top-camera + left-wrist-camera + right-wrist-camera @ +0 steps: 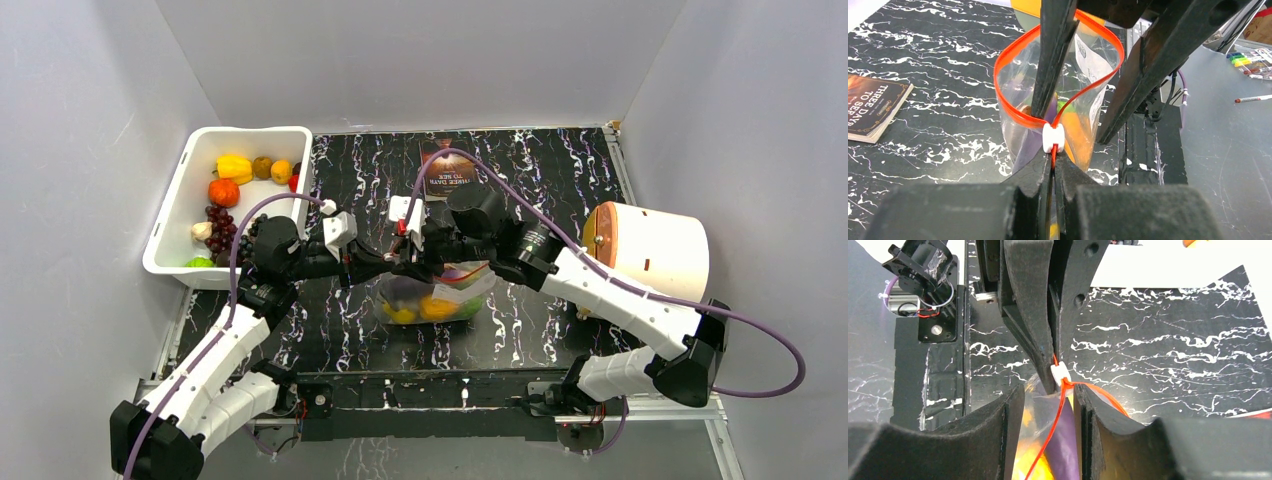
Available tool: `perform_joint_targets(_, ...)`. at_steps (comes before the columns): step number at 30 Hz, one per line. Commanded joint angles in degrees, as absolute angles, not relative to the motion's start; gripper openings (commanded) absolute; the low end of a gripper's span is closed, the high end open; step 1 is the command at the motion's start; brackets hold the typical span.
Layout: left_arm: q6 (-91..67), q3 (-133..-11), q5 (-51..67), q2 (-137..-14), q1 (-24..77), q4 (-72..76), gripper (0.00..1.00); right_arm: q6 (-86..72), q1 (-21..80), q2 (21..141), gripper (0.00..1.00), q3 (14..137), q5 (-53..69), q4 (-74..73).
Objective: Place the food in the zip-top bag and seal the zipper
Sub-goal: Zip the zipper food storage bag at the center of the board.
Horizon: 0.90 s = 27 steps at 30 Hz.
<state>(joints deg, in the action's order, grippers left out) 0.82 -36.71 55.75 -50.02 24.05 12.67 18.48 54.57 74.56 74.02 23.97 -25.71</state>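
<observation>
Black marbled tabletop (560, 190) bears the zip-top bag (435, 300); white walls (400, 60) surround.

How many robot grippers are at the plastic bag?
2. The left gripper is shut on the red zipper strip beside the white slider. The right gripper is open, with one finger inside the mouth of the bag and the other outside it.

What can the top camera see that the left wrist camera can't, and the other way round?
Only the top camera shows the white tub of fruit. Only the left wrist camera shows the white slider on the zipper, the left gripper pinching the strip beside it, and coloured pens. Both show the zip-top bag and the book.
</observation>
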Motion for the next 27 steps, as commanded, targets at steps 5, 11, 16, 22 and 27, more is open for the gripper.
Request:
perform_joint_targets(5, 2.88, -37.10, 59.29, -49.10, 24.08, 12.89, 0.00, 23.29, 55.19, 73.05, 0.38, 78.96, 23.36, -22.86)
perform_joint_targets(11, 3.05, -37.05, 59.67, -48.96, 24.08, 12.94, 0.00, 24.25, 55.19, 74.38, 0.29, 79.15, 24.57, -22.96)
perform_joint_targets(16, 3.34, -36.98, 59.99, -48.95, 24.08, 12.66, 0.00, 24.61, 55.19, 75.11, 0.25, 78.76, 25.43, -23.11)
perform_joint_targets(22, 3.39, -37.06, 60.29, -49.13, 24.08, 12.81, 0.00, 24.48, 55.14, 76.21, 0.25, 78.75, 25.96, -23.51)
perform_joint_targets(27, 3.69, -37.05, 60.27, -49.20, 24.08, 12.40, 0.00, 23.66, 55.20, 77.54, 0.18, 79.33, 25.14, -24.37)
